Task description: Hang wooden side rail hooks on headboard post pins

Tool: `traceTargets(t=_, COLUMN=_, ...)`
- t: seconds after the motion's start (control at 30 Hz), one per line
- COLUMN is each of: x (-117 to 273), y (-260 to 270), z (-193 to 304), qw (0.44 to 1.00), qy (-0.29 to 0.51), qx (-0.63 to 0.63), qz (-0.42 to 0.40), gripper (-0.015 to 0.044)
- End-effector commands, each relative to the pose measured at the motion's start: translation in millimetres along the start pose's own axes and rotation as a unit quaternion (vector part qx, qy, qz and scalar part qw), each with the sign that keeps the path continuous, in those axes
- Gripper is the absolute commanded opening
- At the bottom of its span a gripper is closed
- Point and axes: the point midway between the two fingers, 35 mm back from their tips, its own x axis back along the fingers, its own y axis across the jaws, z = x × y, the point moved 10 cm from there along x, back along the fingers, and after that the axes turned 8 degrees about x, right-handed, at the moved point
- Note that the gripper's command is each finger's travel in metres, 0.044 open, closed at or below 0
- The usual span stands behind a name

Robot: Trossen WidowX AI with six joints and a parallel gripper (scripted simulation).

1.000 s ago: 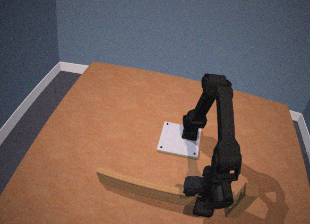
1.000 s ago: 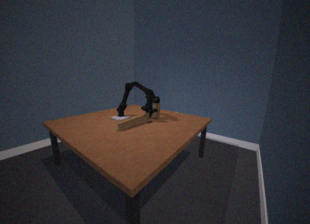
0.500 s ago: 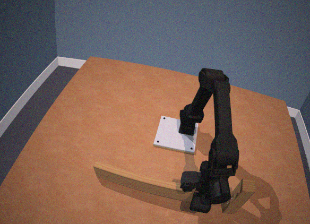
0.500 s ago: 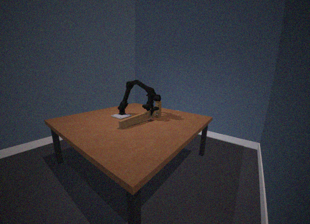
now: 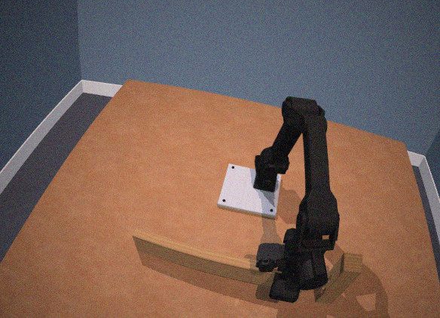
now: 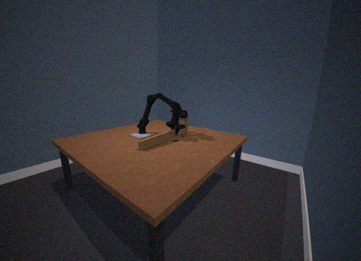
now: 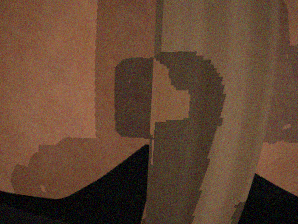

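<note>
Top view: what have we got our black two-fingered gripper (image 5: 272, 277) (image 6: 175, 130) (image 7: 178, 153) on?

We're clamped on the long pale wooden rail (image 5: 196, 260) (image 6: 156, 140) (image 7: 247, 90), beside the upright wooden post (image 5: 333, 279) (image 6: 185, 126), on our orange-brown table (image 5: 158, 146) (image 6: 148, 172) (image 7: 45, 75), blue walls (image 5: 226, 37) (image 6: 232, 67) behind.

The rail (image 5: 196, 260) (image 6: 154, 140) (image 7: 245, 95) is of pale wood, matt, with fine grain lines. The post (image 5: 340, 276) (image 6: 185, 127) looks also like wood, without shine. The table (image 5: 151, 150) (image 6: 148, 172) (image 7: 45, 65) has a smooth, matt, faintly mottled surface. The base plate (image 5: 241, 188) (image 6: 136, 135) is smooth, dull white. The arm (image 5: 316, 157) (image 6: 148, 111) looks like dark, matt plastic or metal; which one, I cannot tell.
</note>
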Motion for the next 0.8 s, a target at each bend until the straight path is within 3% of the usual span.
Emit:
traceTargets(t=0.0, x=3.3, y=2.4, z=1.9, qw=1.000, qy=0.003, qx=-0.001, qz=-0.008, gripper=0.0000)
traceTargets(t=0.77, x=0.6, y=0.0, z=4.7, qw=1.000, qy=0.003, qx=-0.001, qz=-0.008, gripper=0.0000)
